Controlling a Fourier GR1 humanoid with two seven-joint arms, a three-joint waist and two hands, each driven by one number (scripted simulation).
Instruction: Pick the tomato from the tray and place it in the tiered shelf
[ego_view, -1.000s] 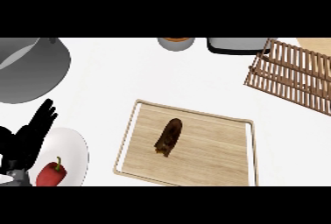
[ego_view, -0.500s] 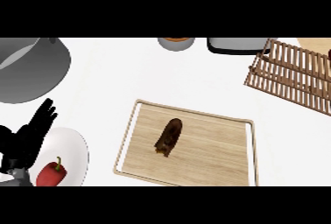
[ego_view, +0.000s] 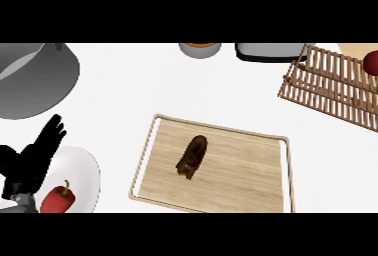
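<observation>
The wooden tray (ego_view: 277, 172) lies at the centre with one dark brown elongated piece of food (ego_view: 192, 156) on it. At the upper right stands the slatted wooden tiered shelf (ego_view: 328, 90). A red round thing, apparently the tomato (ego_view: 371, 63), shows at the right edge over the shelf, cut off by the frame. I cannot see what bears it. My left hand (ego_view: 33, 160) stays open at the lower left, fingers up, beside a white plate. My right hand does not show.
A large grey pot (ego_view: 29, 75) fills the upper left. The white plate (ego_view: 87, 172) at the lower left holds a red pepper (ego_view: 57, 198). A small orange-topped cup (ego_view: 199, 49) and a dark grey container (ego_view: 269, 51) stand along the back edge.
The red round thing has come into view at the right edge over the shelf. My left hand has barely shifted. The tray and the brown piece lie as before.
</observation>
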